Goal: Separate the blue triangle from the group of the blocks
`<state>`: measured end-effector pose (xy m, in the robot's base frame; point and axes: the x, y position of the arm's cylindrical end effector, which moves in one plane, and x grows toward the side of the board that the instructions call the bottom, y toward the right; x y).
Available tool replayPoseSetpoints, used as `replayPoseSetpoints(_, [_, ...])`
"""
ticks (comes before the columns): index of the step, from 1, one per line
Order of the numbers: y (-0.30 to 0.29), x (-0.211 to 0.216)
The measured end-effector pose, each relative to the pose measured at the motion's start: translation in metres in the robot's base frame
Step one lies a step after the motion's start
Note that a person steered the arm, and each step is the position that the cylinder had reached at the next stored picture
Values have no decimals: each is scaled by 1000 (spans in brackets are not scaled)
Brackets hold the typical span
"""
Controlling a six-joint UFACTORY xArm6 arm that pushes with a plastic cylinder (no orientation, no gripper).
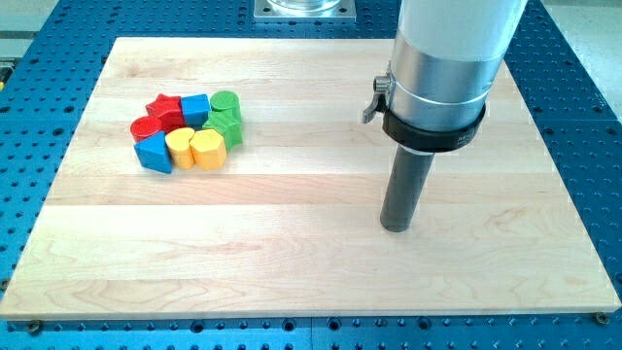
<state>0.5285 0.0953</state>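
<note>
Wooden table (311,272): blue triangle (154,153) sits at cluster's lower-left corner, touching red block (146,126) and yellow block (180,148), well left of the tip (396,227). No fingers fitted, nothing grasped. Prob. light, rigid, slides easily; push its inner edge, w/ care.
</note>
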Motion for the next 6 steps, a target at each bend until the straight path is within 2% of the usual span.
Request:
replayPoseSetpoints(3, [-10,2])
replayPoseSetpoints(4, [-54,-20])
replayPoseSetpoints(5, [-105,-8])
replayPoseSetpoints(6, [-219,6])
